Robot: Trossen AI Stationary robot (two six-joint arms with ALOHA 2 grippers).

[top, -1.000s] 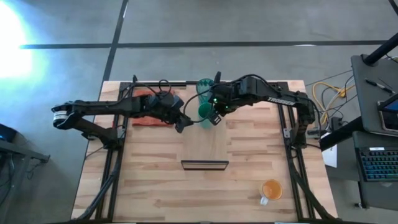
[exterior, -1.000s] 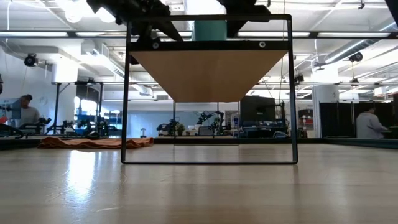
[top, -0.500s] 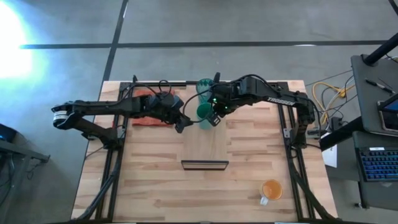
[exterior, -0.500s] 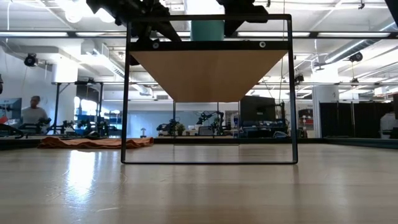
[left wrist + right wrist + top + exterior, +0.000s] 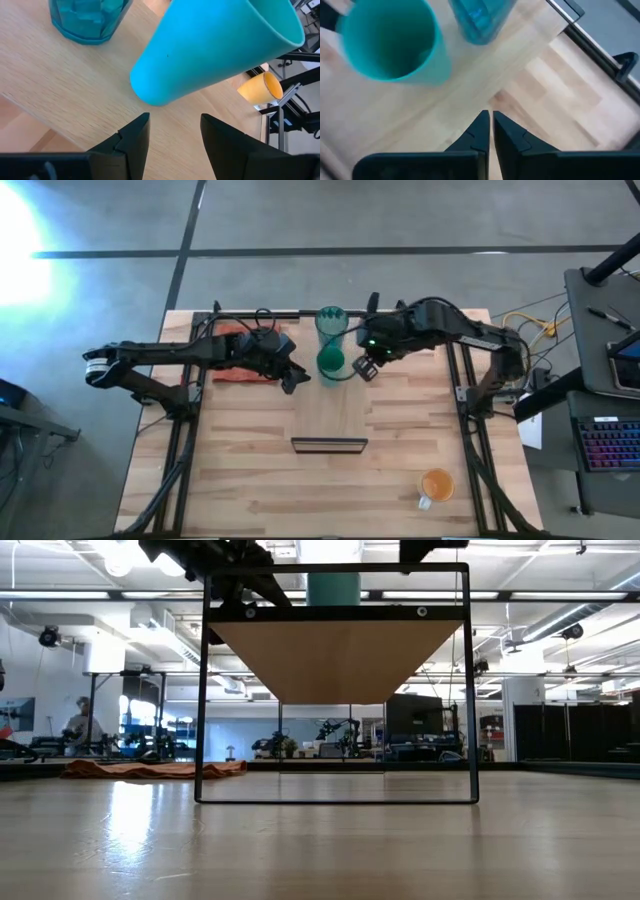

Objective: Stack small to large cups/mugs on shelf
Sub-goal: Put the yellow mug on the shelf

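Observation:
The green cup (image 5: 331, 361) stands upright on the far part of the light-wood shelf (image 5: 330, 415), and the teal tumbler (image 5: 331, 321) stands just behind it. The orange mug (image 5: 436, 484) stands on the table near the front right. My left gripper (image 5: 291, 381) is open just left of the green cup (image 5: 215, 45), its fingers short of the cup's base. My right gripper (image 5: 366, 368) is shut and empty just right of the cup (image 5: 390, 40). In the low view the cup (image 5: 333, 588) shows on top of the raised shelf (image 5: 340, 660).
An orange-red cloth (image 5: 240, 370) lies on the table left of the shelf, under my left arm. The shelf stands on a black frame (image 5: 202, 690) above the tabletop. Bare tabletop lies in front of the shelf. People show in the room behind.
My right gripper has drawn back from the green cup toward the table's right edge. The cup stays upright on the shelf in front of the tumbler.

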